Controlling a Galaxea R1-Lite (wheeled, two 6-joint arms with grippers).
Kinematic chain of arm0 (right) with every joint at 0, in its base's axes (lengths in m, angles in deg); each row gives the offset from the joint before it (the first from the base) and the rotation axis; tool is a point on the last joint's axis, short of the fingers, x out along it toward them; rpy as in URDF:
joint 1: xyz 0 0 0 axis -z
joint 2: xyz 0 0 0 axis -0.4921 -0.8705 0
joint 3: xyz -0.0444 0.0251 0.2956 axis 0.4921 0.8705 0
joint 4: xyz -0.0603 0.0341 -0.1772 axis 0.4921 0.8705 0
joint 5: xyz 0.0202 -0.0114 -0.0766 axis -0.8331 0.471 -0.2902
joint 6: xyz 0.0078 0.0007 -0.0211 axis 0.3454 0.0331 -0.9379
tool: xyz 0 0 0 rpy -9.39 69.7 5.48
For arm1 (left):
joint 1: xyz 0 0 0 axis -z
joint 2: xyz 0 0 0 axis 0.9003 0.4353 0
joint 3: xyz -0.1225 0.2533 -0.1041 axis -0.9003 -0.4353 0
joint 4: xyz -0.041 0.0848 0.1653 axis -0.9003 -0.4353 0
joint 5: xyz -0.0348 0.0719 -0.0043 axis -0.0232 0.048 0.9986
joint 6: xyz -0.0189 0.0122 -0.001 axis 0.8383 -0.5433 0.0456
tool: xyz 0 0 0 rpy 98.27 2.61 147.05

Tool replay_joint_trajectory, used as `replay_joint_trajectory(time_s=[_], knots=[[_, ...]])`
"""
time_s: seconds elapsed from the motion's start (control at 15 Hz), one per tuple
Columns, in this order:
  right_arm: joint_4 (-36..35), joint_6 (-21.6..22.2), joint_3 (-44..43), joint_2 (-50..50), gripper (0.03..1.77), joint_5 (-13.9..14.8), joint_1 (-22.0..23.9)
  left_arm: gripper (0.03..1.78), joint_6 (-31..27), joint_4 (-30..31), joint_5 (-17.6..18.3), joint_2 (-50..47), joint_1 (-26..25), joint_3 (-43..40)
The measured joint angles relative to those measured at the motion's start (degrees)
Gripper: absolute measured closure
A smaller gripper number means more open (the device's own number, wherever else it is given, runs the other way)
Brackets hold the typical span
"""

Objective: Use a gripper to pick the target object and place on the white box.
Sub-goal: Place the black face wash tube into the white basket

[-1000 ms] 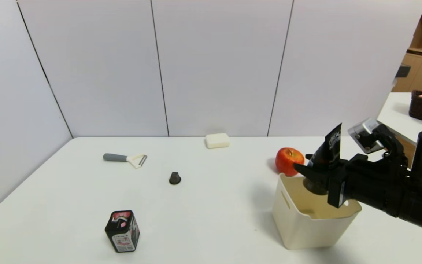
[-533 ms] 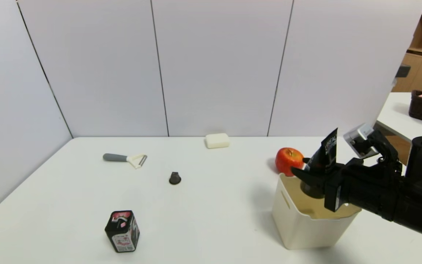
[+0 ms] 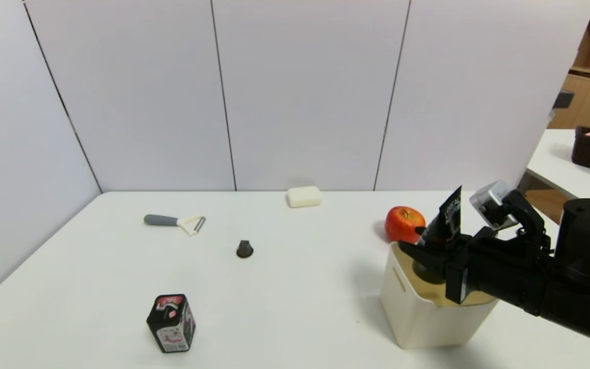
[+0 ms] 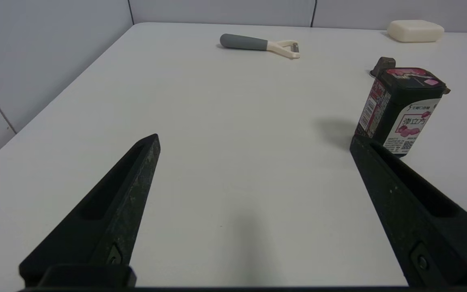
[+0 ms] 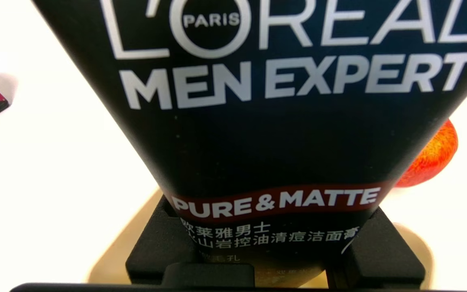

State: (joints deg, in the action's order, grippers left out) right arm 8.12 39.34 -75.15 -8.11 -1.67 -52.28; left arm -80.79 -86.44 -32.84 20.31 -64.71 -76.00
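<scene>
Now over the cream-white open plastic bin [image 3: 428, 312], the right black two-fingered gripper [image 3: 428, 251] clamps the slim black L'Oréal squeeze tube [image 3: 443, 225] — crimped end up, cap inside the rim. Best lowered straight before release — the left gripper [image 4: 253, 142] idles, fingers spread.

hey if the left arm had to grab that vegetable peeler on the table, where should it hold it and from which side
Probably by the grey handle: the peeler lies flat on the table with the handle toward the robot's left and the cream blade head toward the right. Come down from above with the left gripper, fingers straddling the handle across its width. The handle is the thicker, rounder part; the forked blade end looks thin.
</scene>
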Motion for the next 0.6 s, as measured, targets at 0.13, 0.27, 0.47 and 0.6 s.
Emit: replay_joint_trajectory(time_s=[0.13, 0.27, 0.47, 0.6], knots=[[0.0, 0.0, -0.1, -0.5, 1.05, 0.0, 0.0, 0.12, 0.0, 0.0, 0.0, 0.0, 0.0, 0.0], [0.0, 0.0, -0.1, -0.7, 1.05, 0.0, 0.0, 0.12, 0.0, 0.0, 0.0, 0.0, 0.0, 0.0], [-0.5, 0.0, -0.1, -1.0, 1.05, 0.1, 0.0, 0.12, 0.0, 0.0, 0.0, 0.0, 0.0, 0.0], [-0.5, 0.2, -0.1, -1.2, 0.90, 0.1, 0.1, 0.12, 0.0, 0.0, 0.0, 0.0, 0.0, 0.0]])
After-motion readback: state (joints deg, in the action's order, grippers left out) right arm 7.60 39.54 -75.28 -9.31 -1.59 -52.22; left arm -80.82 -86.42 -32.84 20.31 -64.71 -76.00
